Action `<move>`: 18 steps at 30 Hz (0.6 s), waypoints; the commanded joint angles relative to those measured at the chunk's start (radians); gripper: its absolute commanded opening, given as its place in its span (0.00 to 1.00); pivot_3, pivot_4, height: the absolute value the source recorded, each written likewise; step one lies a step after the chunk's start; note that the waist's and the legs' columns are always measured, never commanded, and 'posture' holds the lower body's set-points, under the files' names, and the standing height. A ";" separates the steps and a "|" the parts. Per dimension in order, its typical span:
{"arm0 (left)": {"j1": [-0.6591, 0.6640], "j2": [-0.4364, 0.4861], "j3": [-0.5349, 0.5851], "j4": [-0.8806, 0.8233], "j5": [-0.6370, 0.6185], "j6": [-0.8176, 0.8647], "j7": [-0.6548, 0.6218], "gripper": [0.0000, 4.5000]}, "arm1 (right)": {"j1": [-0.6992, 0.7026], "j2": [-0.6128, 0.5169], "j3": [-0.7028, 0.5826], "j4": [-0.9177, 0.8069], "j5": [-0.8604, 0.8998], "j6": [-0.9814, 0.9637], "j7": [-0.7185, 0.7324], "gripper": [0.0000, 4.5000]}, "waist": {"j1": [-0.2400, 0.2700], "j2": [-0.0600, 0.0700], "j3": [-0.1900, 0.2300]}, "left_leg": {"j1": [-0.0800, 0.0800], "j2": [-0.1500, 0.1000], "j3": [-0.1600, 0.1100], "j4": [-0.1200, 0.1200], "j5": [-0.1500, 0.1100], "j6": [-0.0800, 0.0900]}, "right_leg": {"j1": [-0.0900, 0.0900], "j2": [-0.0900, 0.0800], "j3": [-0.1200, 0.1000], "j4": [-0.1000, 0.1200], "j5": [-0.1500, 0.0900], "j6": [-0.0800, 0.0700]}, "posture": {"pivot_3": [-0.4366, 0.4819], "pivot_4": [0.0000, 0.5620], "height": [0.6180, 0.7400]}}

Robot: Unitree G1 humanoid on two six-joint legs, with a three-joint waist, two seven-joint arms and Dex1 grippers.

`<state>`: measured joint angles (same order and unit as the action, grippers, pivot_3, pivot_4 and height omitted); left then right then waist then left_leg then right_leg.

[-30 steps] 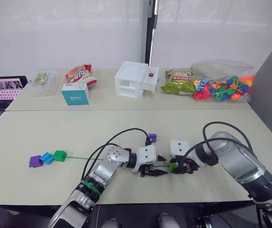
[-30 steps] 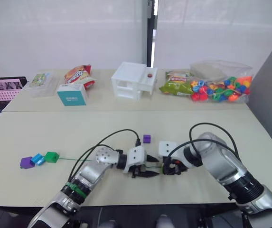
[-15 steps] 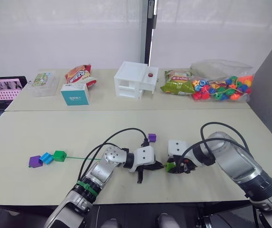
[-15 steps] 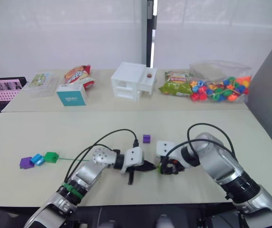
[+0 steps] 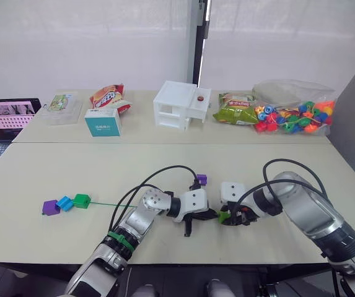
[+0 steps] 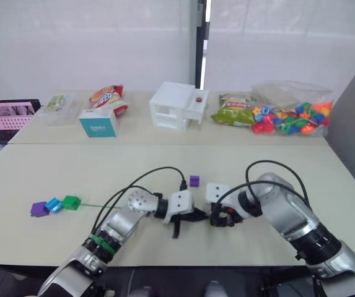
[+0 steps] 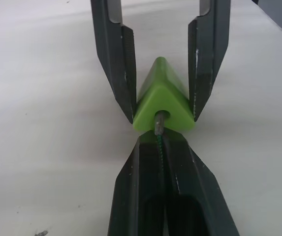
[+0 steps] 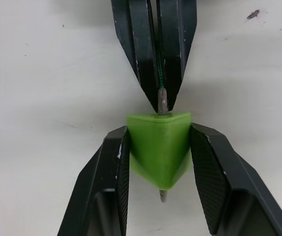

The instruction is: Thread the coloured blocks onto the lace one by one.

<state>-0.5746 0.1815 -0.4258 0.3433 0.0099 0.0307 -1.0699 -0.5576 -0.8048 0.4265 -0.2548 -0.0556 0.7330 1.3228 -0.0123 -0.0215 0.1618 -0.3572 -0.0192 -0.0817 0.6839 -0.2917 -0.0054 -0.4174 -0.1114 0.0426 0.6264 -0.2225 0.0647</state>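
My left gripper (image 7: 158,141) is shut on the lace (image 7: 158,145) just behind its grey tip. That tip enters the hole of a light green block (image 7: 163,104). My right gripper (image 8: 158,132) is shut on this block (image 8: 158,142), and the tip pokes out of its far side. Both grippers meet near the table's front edge (image 5: 217,216). The green cord (image 5: 106,205) runs left to three threaded blocks: dark green (image 5: 82,200), blue (image 5: 64,203) and purple (image 5: 51,207). Another purple block (image 5: 202,179) lies loose just behind the grippers.
Along the far table stand a white box (image 5: 180,105), snack bags (image 5: 234,111), a teal carton (image 5: 103,122), a clear bag of beads (image 5: 292,114) and a laptop (image 5: 7,114). Black cables (image 5: 158,176) arc over both arms.
My left gripper has turned at the wrist and closed on the lace beside the light green block held by my right gripper. The camera has shifted slightly.
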 commanded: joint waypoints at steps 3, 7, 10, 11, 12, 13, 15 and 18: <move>0.003 0.005 0.042 -0.090 -0.078 0.067 -0.032 0.42 | -0.002 0.032 0.034 -0.026 0.025 -0.008 -0.009 0.29 | -0.008 0.000 0.000 | 0.000 0.000 0.000 0.000 0.000 0.000 | -0.002 0.000 0.000 0.002 0.000 0.000 | 0.48 0.27 1.00; 0.023 0.065 0.074 -0.157 -0.113 0.102 -0.060 0.72 | -0.006 0.043 0.010 -0.028 0.045 0.016 -0.017 0.40 | -0.017 0.000 0.000 | 0.000 0.000 0.000 -0.002 0.000 0.000 | -0.004 0.000 0.000 0.003 0.000 0.000 | 0.48 0.27 1.00; 0.030 0.091 0.070 -0.166 -0.107 0.091 -0.058 0.94 | -0.007 0.035 -0.024 -0.033 0.068 0.029 -0.022 0.67 | -0.015 0.000 0.000 | -0.001 0.001 0.000 -0.002 0.000 0.000 | -0.004 0.000 0.000 0.003 0.000 0.000 | 0.48 0.27 1.00; 0.030 0.094 0.064 -0.166 -0.107 0.087 -0.063 1.00 | -0.005 0.023 -0.038 -0.036 0.079 0.030 -0.022 0.75 | -0.012 0.000 0.000 | -0.001 0.000 0.000 -0.002 0.000 0.000 | -0.004 0.000 0.000 0.003 0.000 0.000 | 0.48 0.27 1.00; 0.029 0.097 0.056 -0.165 -0.107 0.080 -0.072 1.00 | 0.002 0.009 -0.053 -0.041 0.091 0.019 -0.018 0.82 | -0.008 0.000 0.000 | -0.001 0.000 0.000 -0.002 0.000 0.000 | -0.004 0.000 0.000 0.002 0.000 0.000 | 0.48 0.27 1.00; 0.028 0.097 0.048 -0.165 -0.108 0.073 -0.080 1.00 | 0.011 -0.008 -0.067 -0.048 0.105 0.006 -0.011 0.91 | -0.005 0.000 0.000 | -0.002 0.000 0.000 -0.002 0.000 0.000 | -0.004 0.000 0.000 0.002 0.000 0.000 | 0.48 0.27 1.00; 0.026 0.089 0.041 -0.162 -0.114 0.071 -0.087 1.00 | 0.034 -0.037 -0.099 -0.060 0.135 -0.018 -0.003 0.99 | 0.005 0.000 0.000 | -0.003 0.000 0.000 -0.001 0.000 0.000 | -0.004 -0.001 0.000 0.001 0.000 0.000 | 0.48 0.27 1.00; 0.018 0.061 0.035 -0.145 -0.112 0.063 -0.081 1.00 | 0.086 -0.085 -0.178 -0.073 0.173 -0.066 -0.014 0.99 | 0.012 0.000 0.000 | -0.006 -0.001 0.000 0.000 0.000 0.000 | -0.006 -0.001 -0.001 -0.001 0.000 0.000 | 0.48 0.27 1.00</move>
<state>-0.5434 0.2626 -0.3813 0.2118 -0.0832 0.1119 -1.1502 -0.4878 -0.8638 0.3195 -0.2948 0.0837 0.7069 1.3104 -0.0003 -0.0214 0.1620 -0.3638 -0.0197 -0.0821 0.6838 -0.2918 -0.0052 -0.4231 -0.1124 0.0420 0.6255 -0.2223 0.0649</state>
